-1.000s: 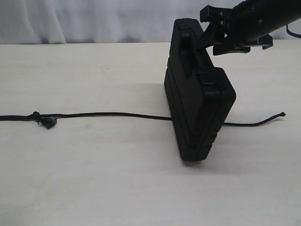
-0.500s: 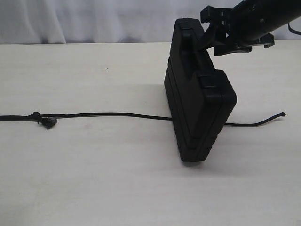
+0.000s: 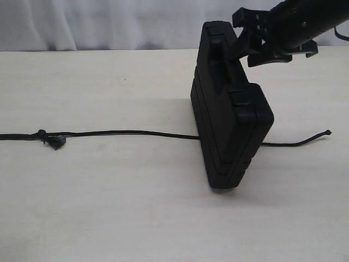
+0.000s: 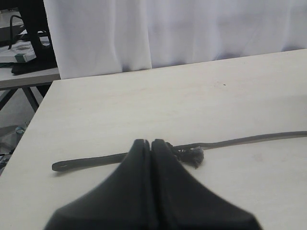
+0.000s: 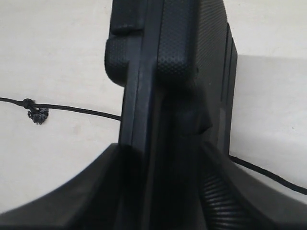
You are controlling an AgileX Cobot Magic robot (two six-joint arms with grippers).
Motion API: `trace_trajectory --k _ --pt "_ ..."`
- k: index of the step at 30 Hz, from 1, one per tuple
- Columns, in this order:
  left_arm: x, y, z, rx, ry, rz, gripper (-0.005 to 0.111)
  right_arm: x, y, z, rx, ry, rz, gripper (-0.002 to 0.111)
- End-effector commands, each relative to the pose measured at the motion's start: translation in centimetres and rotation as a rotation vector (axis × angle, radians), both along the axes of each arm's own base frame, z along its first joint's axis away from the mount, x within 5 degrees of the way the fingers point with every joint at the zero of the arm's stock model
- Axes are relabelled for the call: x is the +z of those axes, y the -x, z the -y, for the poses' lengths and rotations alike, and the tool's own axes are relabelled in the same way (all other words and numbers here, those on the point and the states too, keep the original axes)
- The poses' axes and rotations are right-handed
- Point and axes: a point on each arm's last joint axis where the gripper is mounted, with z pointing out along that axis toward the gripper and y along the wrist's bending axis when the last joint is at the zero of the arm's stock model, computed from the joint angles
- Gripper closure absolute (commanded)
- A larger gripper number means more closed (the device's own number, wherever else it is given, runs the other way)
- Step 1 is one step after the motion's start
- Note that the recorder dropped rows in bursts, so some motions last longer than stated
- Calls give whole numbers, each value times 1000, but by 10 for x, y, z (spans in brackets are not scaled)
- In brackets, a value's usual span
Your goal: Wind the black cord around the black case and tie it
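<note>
The black case stands on its narrow edge, near the middle right of the table. My right gripper is shut on its upper far end. In the right wrist view the case fills the gap between the two fingers. The black cord lies flat across the table and passes under the case. Its frayed knot is at the left and its tip at the right. My left gripper is shut on nothing, well above the table and short of the cord and knot. It is outside the exterior view.
A white curtain hangs behind the table's far edge. In the left wrist view the table's side edge is close to the cord's end, with a second desk and clutter beyond it.
The right gripper and the case's top have shifted very slightly, and the case's near end sits a touch lower. The cord has not moved.
</note>
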Motion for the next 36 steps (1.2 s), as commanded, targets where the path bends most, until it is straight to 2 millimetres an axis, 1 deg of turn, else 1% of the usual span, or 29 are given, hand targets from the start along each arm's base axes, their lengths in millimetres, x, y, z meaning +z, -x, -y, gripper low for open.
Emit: trace_trajectory --k 1,13,15,16,17,19,23,24,26,27,28,29,30,31,32,36 --pt "0 0 0 0 3 6 107 -15 1 5 46 88 -58 64" --pt "0 0 0 -1 -2 8 107 -16 2 5 50 88 -64 64" --pt "5 -1 0 -5 -40 69 107 -16 2 5 50 88 -64 64" --pt "10 -2 0 -10 -27 115 107 -16 2 5 50 88 -64 64" --pt "17 -2 2 -16 51 192 107 -16 2 5 50 88 -64 64" --pt "25 -2 3 -12 248 278 107 -16 2 5 54 89 -62 64" --pt "47 2 -2 1 420 525 107 -16 2 6 61 95 -61 64" --pt "51 3 -2 -1 454 565 107 -16 2 6 61 95 -61 64" --pt "58 6 -4 -19 577 642 107 -16 2 6 60 96 -59 64" --pt "61 8 -3 -42 649 673 107 -16 2 6 59 96 -57 64" --pt "64 9 -2 -72 672 707 107 -16 1 6 56 96 -51 64" --pt "68 12 2 -133 656 738 107 -15 1 6 52 96 -44 64" --pt "68 11 7 -177 628 727 107 -15 0 6 50 96 -39 64" --pt "75 10 13 -238 587 711 107 -15 0 6 48 96 -35 64" --pt "81 7 21 -313 508 690 107 -15 0 6 48 96 -35 64" --pt "104 -14 44 -552 403 613 107 -15 0 6 47 96 -33 64"
